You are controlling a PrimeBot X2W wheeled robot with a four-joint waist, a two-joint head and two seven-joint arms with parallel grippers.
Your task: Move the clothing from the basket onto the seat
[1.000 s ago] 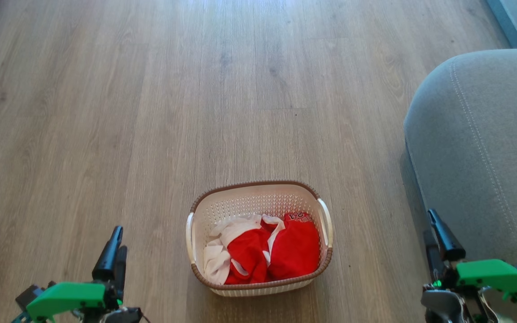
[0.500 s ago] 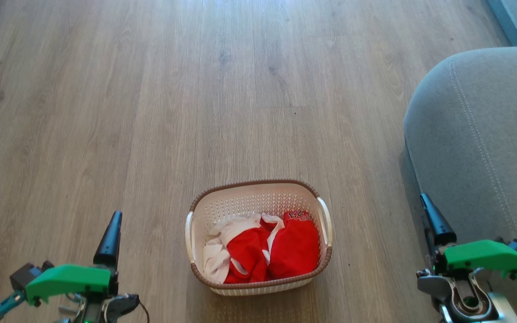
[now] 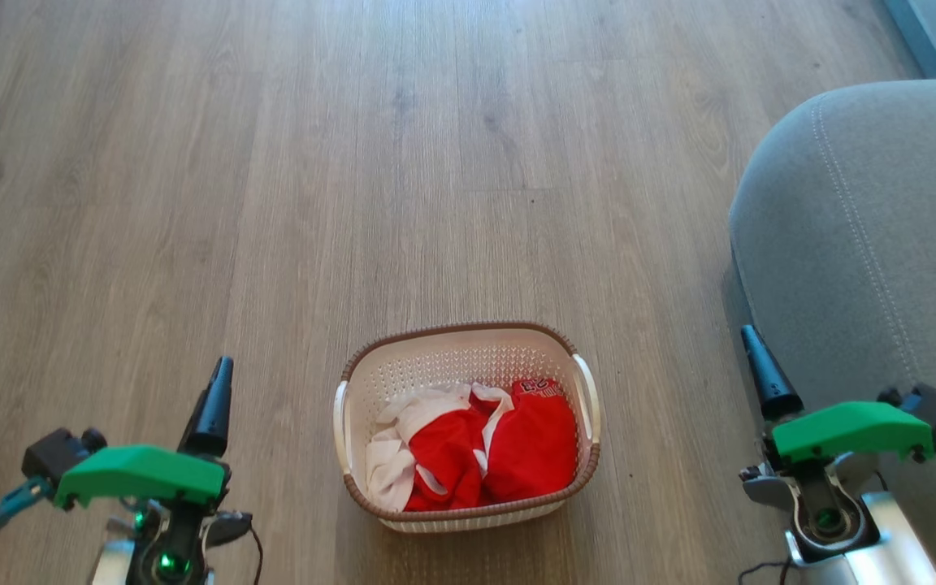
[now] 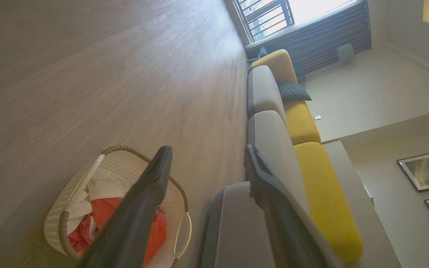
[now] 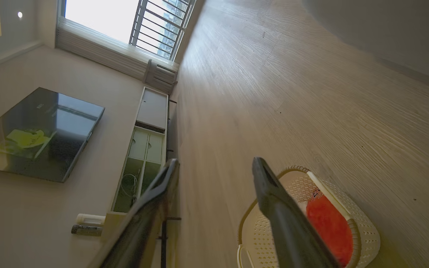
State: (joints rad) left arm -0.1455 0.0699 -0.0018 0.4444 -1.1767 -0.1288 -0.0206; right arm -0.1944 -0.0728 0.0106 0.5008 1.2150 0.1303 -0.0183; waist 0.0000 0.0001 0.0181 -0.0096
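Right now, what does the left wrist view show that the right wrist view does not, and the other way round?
Left wrist view's own: the sofa's yellow backrests, a dark pillow, framed pictures. Right wrist view's own: a TV and a low cabinet. Shared: the basket holding red clothing, the wooden floor, a barred window.

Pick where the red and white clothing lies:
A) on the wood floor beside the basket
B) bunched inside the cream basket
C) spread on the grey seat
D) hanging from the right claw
B: the clothing lies bunched inside the basket, which stands on the floor, apart from the seat.
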